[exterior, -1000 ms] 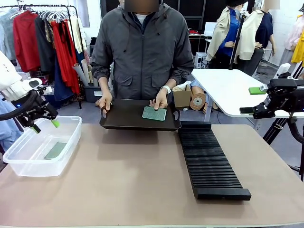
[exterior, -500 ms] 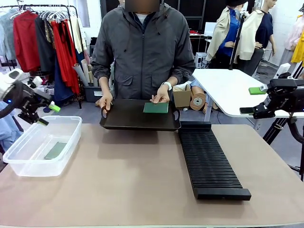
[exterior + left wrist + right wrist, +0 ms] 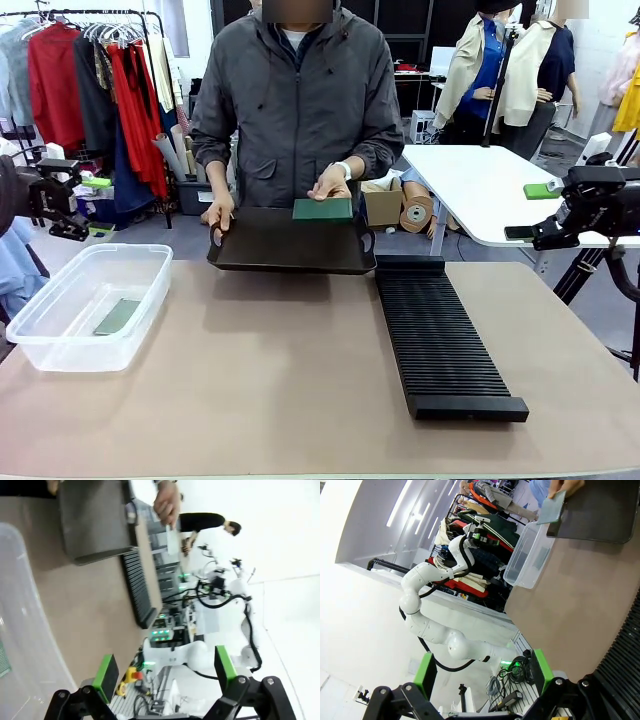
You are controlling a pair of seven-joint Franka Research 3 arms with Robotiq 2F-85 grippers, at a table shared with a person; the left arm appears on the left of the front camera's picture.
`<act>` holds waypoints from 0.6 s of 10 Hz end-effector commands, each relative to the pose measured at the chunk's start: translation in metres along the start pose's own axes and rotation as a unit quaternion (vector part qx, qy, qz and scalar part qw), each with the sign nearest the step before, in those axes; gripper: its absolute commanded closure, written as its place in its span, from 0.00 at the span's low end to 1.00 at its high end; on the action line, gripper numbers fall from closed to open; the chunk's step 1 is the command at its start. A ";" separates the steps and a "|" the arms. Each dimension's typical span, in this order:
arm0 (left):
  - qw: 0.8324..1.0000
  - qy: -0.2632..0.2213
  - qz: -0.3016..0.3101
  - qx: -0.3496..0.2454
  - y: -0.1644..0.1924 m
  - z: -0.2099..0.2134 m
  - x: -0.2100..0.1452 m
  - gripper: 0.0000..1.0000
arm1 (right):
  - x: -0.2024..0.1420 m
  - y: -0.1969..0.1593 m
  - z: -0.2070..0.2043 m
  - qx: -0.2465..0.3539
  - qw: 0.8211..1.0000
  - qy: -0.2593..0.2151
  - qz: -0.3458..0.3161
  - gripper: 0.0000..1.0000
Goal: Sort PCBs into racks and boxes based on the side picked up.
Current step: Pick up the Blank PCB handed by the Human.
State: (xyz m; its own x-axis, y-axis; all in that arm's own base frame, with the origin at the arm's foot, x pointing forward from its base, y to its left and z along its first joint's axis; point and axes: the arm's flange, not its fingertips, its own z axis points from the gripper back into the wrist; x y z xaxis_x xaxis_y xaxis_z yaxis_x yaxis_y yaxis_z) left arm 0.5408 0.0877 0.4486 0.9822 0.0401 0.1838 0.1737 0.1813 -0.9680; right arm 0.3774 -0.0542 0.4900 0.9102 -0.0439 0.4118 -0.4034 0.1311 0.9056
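A person's hand holds one PCB (image 3: pixel 322 209), plain dark green face toward me, tilted just above the back of a smooth black tray (image 3: pixel 270 250). In the right wrist view that PCB (image 3: pixel 551 507) looks pale in the fingers. Another PCB (image 3: pixel 117 316) lies flat in the clear box (image 3: pixel 60 345) at the left. The long ribbed black rack (image 3: pixel 440 340) runs along the table's right half. My left gripper (image 3: pixel 97 206) hangs open beyond the box's far left corner, its pads (image 3: pixel 106 676) wide apart and bare. Off the table's right side, my right gripper (image 3: pixel 533 214) is open and holds nothing, pads (image 3: pixel 540 666) spread.
The person's other hand grips the tray's left edge (image 3: pixel 218 225). A white side table (image 3: pixel 480 195) stands behind the rack, close to my right arm. A clothes rail (image 3: pixel 90 90) stands behind my left arm. Bare tan tabletop (image 3: pixel 270 390) lies between box and rack.
My left gripper rose from over the box and drew back to the left. The person flipped the PCB from its patterned face to its plain face and lifted it off the tray.
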 end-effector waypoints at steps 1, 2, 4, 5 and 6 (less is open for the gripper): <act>0.999 -0.005 -0.018 -0.044 0.000 0.001 0.006 0.00 | 0.001 0.002 0.000 0.003 1.000 -0.003 0.005 0.00; 0.998 -0.001 -0.024 -0.050 -0.001 -0.003 0.008 0.00 | 0.001 0.002 0.000 0.003 1.000 -0.003 0.005 0.00; 0.999 -0.022 -0.035 -0.031 -0.001 -0.007 0.013 0.00 | 0.001 0.002 0.000 0.003 1.000 -0.003 0.005 0.00; 0.999 -0.006 -0.012 -0.041 -0.001 -0.006 0.006 0.00 | 0.001 0.002 0.000 0.003 1.000 -0.003 0.005 0.00; 0.999 -0.006 -0.012 -0.041 -0.001 -0.006 0.006 0.00 | 0.001 0.002 0.000 0.003 1.000 -0.003 0.005 0.00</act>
State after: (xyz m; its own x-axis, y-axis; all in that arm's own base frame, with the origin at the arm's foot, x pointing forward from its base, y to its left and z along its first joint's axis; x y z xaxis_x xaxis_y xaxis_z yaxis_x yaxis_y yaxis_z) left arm 0.5499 0.0815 0.4489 0.9747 0.0525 0.2170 0.2104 0.1097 -0.9714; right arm 0.3774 -0.0543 0.4900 0.9102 -0.0439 0.4118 -0.4034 0.1311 0.9056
